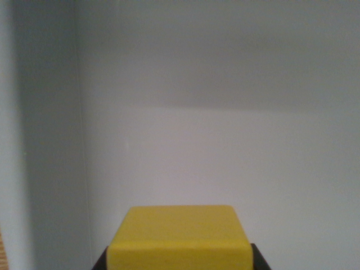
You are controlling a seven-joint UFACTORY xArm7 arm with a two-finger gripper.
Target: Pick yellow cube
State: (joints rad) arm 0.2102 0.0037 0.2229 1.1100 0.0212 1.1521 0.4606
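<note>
The yellow cube (179,233) fills the bottom centre of the wrist view, its top face and front edge showing. Two black fingertips (99,262) flank it, one at each lower corner, and both touch the cube's sides. My gripper (179,260) is shut on the cube. The lower part of the cube and most of the fingers are cut off by the frame's bottom edge.
Behind the cube lies a plain pale grey-white surface (225,157), with a darker shaded band across its upper part. A vertical edge (83,140) separates a bluish-grey panel on the wrist view's left. A thin brown sliver (3,253) shows at the bottom left corner.
</note>
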